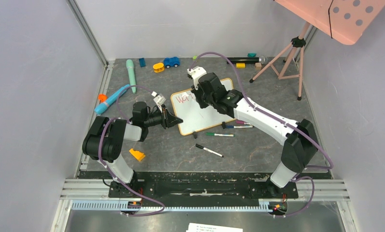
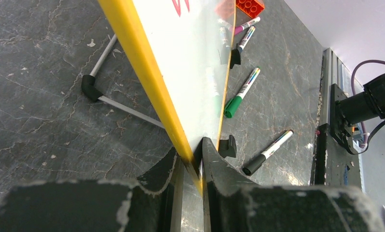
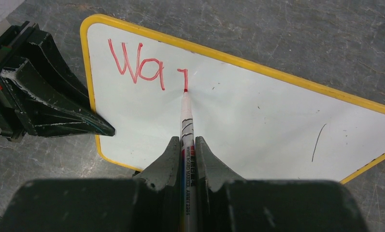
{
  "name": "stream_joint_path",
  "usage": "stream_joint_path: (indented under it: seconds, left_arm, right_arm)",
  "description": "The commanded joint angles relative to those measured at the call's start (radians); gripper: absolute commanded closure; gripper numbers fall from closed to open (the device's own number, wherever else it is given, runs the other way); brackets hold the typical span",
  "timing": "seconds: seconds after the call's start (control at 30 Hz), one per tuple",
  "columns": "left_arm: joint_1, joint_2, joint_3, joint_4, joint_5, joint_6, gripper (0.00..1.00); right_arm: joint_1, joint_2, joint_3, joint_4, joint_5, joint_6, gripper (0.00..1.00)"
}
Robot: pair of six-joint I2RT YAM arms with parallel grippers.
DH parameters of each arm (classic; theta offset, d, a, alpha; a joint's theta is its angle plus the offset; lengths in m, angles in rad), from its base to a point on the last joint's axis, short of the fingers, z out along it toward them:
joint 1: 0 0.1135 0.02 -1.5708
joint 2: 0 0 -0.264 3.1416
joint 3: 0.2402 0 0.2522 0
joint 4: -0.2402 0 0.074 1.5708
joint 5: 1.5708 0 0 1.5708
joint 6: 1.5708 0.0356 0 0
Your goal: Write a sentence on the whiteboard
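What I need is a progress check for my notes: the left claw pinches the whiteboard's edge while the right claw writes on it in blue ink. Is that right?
Not quite: the ink is red, not blue. The right wrist view shows red letters at the marker tip on the whiteboard. The rest holds: left claw pinching the edge, right claw writing.

On the dark desk [image 1: 180,150] lie a green marker [image 1: 219,134], a black-capped marker [image 1: 209,150], an orange wedge [image 1: 137,154], a blue toy car [image 1: 171,62] and a teal tube [image 1: 131,75].
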Motion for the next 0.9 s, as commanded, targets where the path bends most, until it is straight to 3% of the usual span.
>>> stream_joint_path:
  seconds: [0.0, 0.87]
  left_arm:
    - [0.006, 0.003, 0.013, 0.014, -0.058, 0.052, 0.91]
    - [0.006, 0.002, 0.012, 0.014, -0.06, 0.052, 0.91]
  right_arm:
    - [-0.015, 0.033, 0.062, 0.032, 0.034, -0.022, 1.0]
    - [-0.038, 0.038, 0.086, 0.034, 0.056, -0.03, 1.0]
